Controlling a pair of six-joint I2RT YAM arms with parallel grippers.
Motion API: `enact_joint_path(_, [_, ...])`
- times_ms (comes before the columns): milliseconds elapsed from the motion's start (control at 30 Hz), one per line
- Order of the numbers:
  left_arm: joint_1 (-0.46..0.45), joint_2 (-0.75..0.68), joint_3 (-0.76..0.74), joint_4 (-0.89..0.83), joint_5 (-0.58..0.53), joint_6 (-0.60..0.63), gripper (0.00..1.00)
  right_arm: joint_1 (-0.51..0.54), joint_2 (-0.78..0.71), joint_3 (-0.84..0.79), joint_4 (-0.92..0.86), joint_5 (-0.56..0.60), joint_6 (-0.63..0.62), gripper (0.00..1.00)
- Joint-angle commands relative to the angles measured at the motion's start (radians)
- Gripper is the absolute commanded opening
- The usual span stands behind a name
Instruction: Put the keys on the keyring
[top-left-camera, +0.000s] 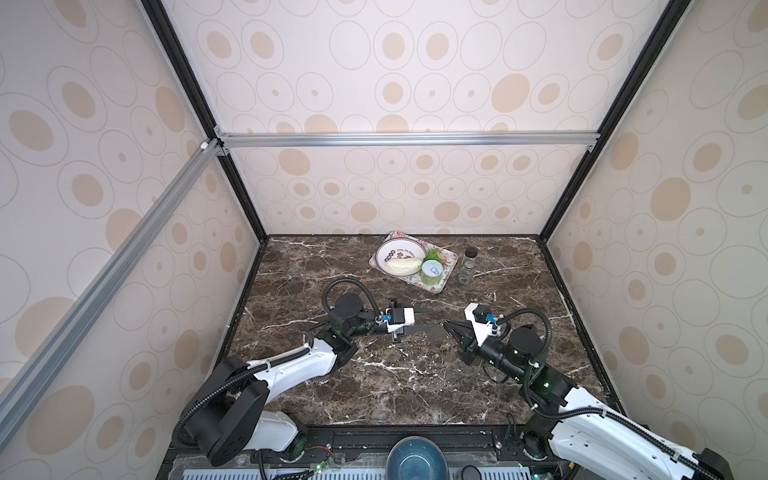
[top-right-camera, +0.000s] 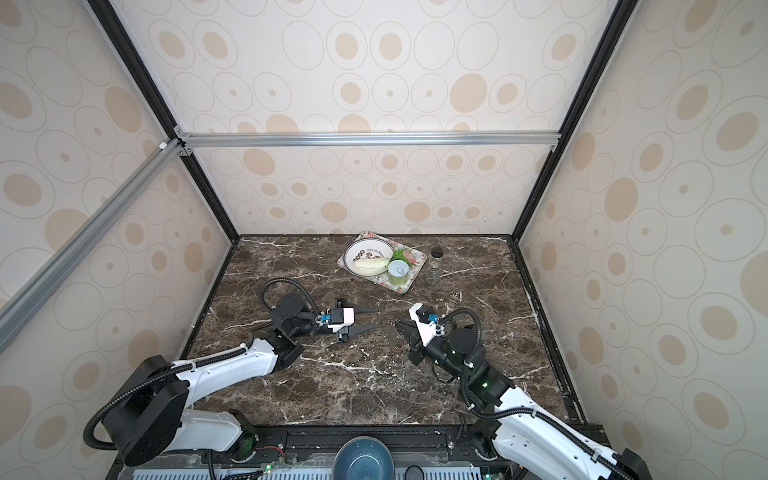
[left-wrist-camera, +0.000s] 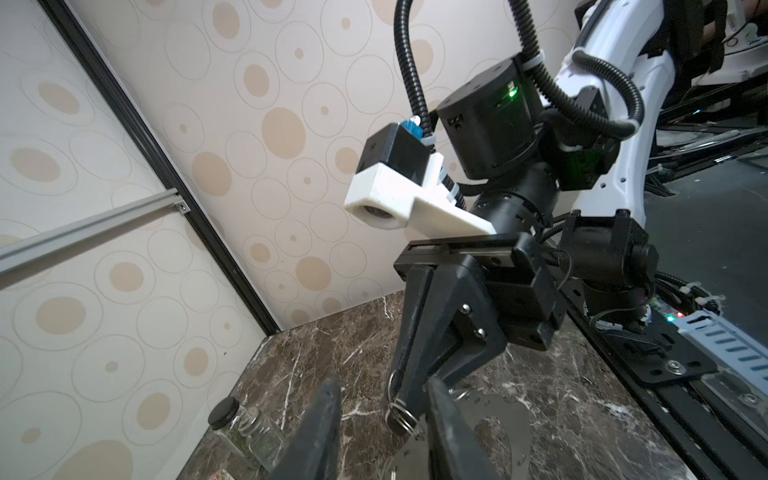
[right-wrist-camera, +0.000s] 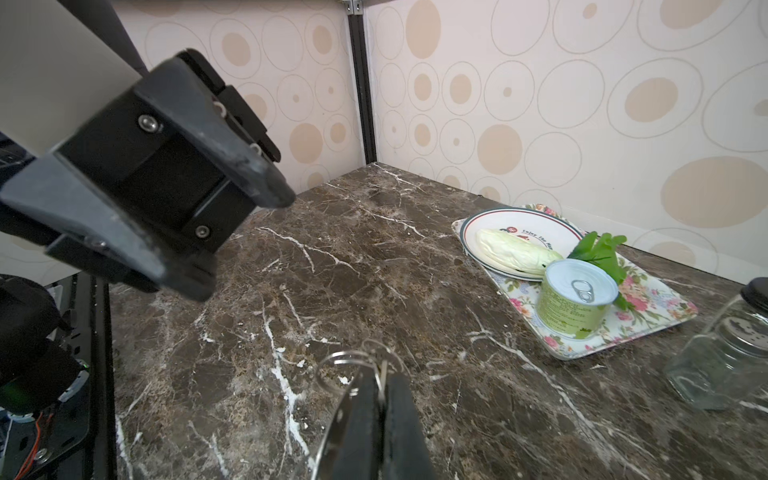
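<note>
Both grippers hung close to each other above the table (right-wrist-camera: 374, 270), the right gripper (right-wrist-camera: 381, 376) pinched together on small wire rings (right-wrist-camera: 347, 357), which we judged the keys' loops, while the left gripper (top-right-camera: 380, 318) had its jaws apart, likely ready to help.

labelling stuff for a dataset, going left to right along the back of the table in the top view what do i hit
white plate → green can → glass jar
</note>
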Motion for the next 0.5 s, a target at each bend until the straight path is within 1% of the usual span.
enact_joint_path(0, [-0.010, -0.014, 0.104, -0.276, -0.017, 0.179, 0.31, 0.000, -0.002, 0.039, 0.009, 0.048, -0.011, 0.00])
enact_joint_path(100, [-0.025, -0.006, 0.135, -0.362, -0.027, 0.225, 0.31, 0.000, 0.019, 0.052, -0.001, 0.063, -0.005, 0.00])
enact_joint_path(167, [-0.039, 0.005, 0.145, -0.385, -0.045, 0.244, 0.32, 0.000, 0.032, 0.061, -0.010, 0.081, -0.003, 0.00])
enact_joint_path(400, [-0.082, 0.075, 0.231, -0.506, -0.187, 0.277, 0.32, 0.009, 0.065, 0.070, -0.008, 0.105, -0.005, 0.00])
enact_joint_path(467, [-0.089, 0.087, 0.245, -0.520, -0.208, 0.282, 0.31, 0.009, 0.069, 0.073, -0.011, 0.111, -0.008, 0.00])
